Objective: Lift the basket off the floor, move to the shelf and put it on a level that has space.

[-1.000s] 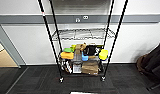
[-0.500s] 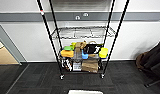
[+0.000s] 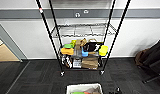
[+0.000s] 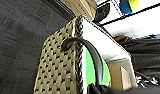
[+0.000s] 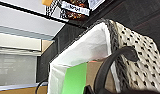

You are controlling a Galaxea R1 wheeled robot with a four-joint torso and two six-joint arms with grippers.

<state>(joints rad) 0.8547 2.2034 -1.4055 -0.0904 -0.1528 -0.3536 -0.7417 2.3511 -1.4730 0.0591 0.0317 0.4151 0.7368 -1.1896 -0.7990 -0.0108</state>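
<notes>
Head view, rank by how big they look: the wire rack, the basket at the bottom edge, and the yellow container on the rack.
1. Wire rack, easily the largest.
2. Basket, though it is cut off by the frame and nearer the camera, so its apparent size is unreliable.
3. Yellow container, smallest.

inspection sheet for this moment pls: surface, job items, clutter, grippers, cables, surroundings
Surface: dark grey carpet floor.
Job's things: basket at the head view's lower edge, white lining, green and brown contents; black wire shelf ahead by the wall; its open wire level is bare.
Clutter: lower tiers crowded with orange, green, yellow and blue items, a dark bag, a brown box.
Grippers: fingers not discernible; dark basket handle close to the left wrist camera.
Cables: nothing seen.
Surroundings: white wall with grey band; dark fabric at right.
</notes>
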